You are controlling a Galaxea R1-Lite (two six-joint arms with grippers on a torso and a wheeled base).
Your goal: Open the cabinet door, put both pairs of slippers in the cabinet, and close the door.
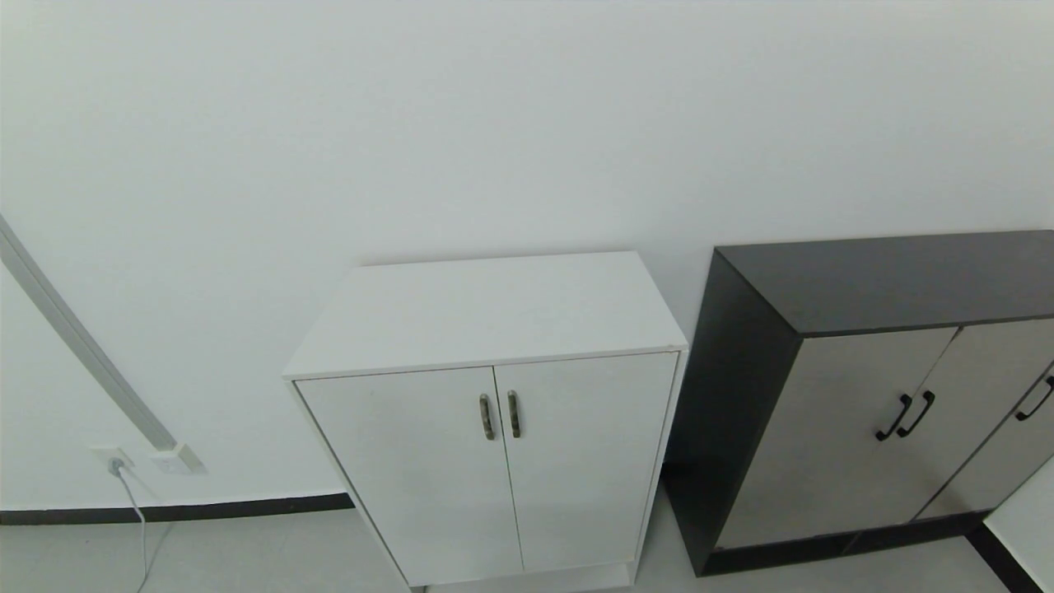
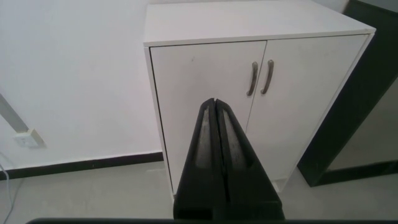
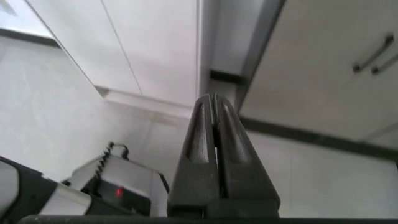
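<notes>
- White cabinet point(image 1: 428, 469) stands against the wall, both doors shut, its handles point(image 1: 487, 417) side by side.
- Dark cabinet point(image 1: 865, 395) stands just beside it.
- Left end effector point(image 2: 215, 102): narrow, fingers pressed together, empty, facing the white doors.
- Right end effector point(image 3: 215, 98): narrow, empty, above the floor by the cabinets' bases.

Two-door cabinet point(image 1: 486, 313) is standing on the floor point(image 1: 247, 552), backing onto the wall point(image 1: 494, 123). Its handles point(image 1: 500, 415) are sitting side by side, high up where the doors point(image 1: 420, 469) are meeting. A wider cabinet point(image 1: 741, 395) is standing just beside it on the right, along the same wall. Left, a wall socket point(image 1: 111, 457) is sitting low, cable point(image 1: 142, 527) hanging from it, trunking point(image 1: 74, 338) running down beside it.
</notes>
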